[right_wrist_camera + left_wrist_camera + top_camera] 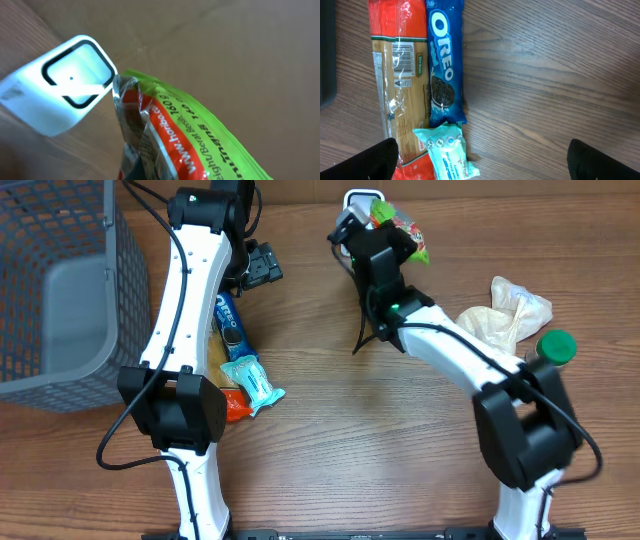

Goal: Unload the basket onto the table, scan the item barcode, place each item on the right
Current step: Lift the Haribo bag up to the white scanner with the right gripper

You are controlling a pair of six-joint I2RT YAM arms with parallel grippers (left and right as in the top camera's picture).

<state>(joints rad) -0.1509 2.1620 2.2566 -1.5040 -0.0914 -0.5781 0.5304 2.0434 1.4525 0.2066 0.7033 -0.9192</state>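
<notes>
**Candy bag's edge at the scanner window**

My right pincer [388, 238] is clamped on the green candy bag [190, 135]. The bag's crinkled top edge meets the right corner of the white scanner [70, 95]; whether they touch I cannot tell. My left pincer [260, 268] stands wide apart, well left of the scanner, over the Oreo pack [445, 60] and the pasta pack [400, 75], which lie edge to edge. Bare table [380, 440] in front of the scanner leaves open room. The grey basket [60, 290] walls the far left.

The bag [200, 140] is bright green and red with black print; the scanner [55, 107] white, its window black-rimmed. The Oreo pack [444, 60] is blue, the basket [60, 220] grey mesh.
</notes>
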